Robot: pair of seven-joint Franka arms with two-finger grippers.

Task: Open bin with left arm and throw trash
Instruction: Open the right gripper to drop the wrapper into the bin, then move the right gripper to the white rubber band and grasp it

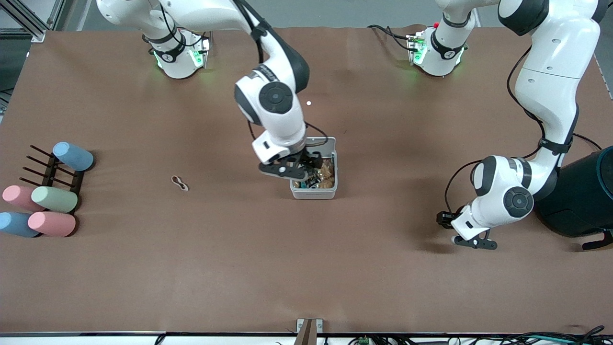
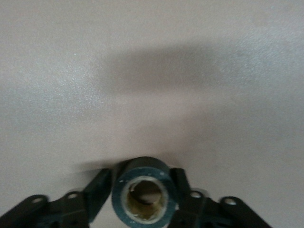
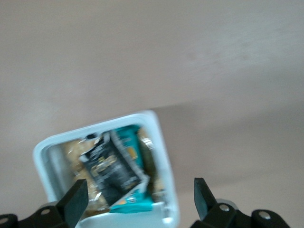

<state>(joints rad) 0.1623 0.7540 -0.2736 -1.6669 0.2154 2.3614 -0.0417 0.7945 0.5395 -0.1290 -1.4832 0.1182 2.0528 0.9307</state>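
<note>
The white bin (image 1: pixel 313 192) stands mid-table with its lid (image 1: pixel 320 142) raised. My right gripper (image 1: pixel 299 168) hangs open just over it. In the right wrist view the black packet (image 3: pixel 111 173) lies inside the bin (image 3: pixel 164 156) on other wrappers, between the spread fingers of the right gripper (image 3: pixel 138 190). My left gripper (image 1: pixel 474 242) is low over the table toward the left arm's end. In the left wrist view the left gripper (image 2: pixel 140 176) is closing around a dark tape ring (image 2: pixel 118 194). A pale figure-eight band (image 1: pixel 179 182) lies on the table toward the right arm's end.
A large dark teal cylinder (image 1: pixel 582 196) stands beside the left arm. Several pastel cylinders (image 1: pixel 52 199) lie on and around a dark rack (image 1: pixel 50 170) at the right arm's end. A brown cloth (image 1: pixel 306 268) covers the table.
</note>
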